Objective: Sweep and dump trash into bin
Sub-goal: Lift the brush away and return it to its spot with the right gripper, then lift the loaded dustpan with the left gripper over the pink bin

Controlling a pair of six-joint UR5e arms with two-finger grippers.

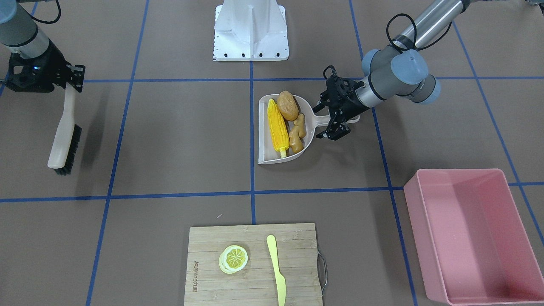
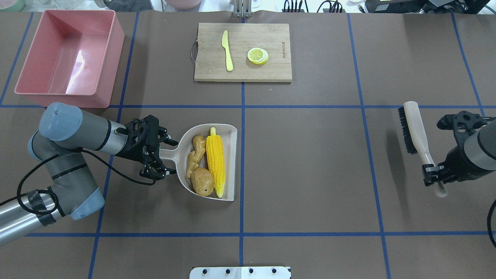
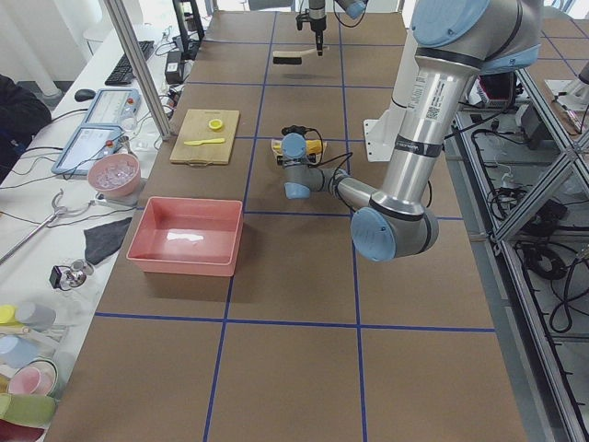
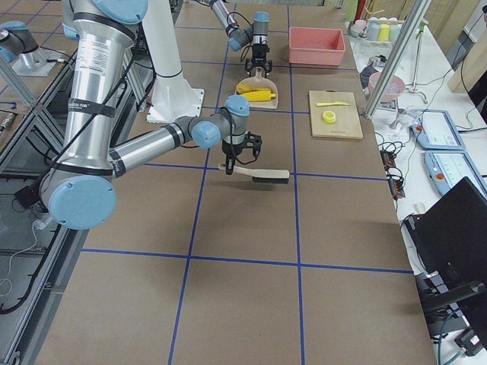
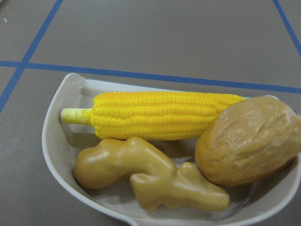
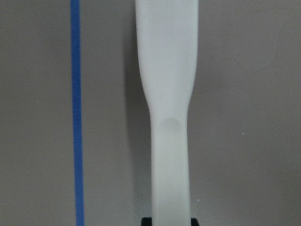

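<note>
Left gripper: open around the handle of the dustpan, not yet gripping it, reaching in from the robot's left side; the wrist camera looks straight down into the pan.
Dustpan: beige, on the robot's left half of the table, just beside the centre blue line; its straight open edge faces that line and its handle points back into the gripper.
Corn: yellow; lies inside the pan along the open edge, stalk end pointing away from the robot.
Potato: brown; inside the pan at the end nearer the robot, touching the corn and the ginger.
Ginger: tan and knobbly; inside the pan between the corn and the handle side, beyond the potato.
Bin: pink tub at the far left corner of the table, open side up, well apart from the dustpan; none of the three toys is in it.
Right gripper: closed on the handle end of the brush, far out on the robot's right side.
Brush: pale handle with black bristles facing the table's middle; it seems held off the surface, its shadow lying beside it.
Cutting board: wooden, at the far edge near the centre; a pale yellow knife and a lemon slice lie on it, apart from each other.
</note>
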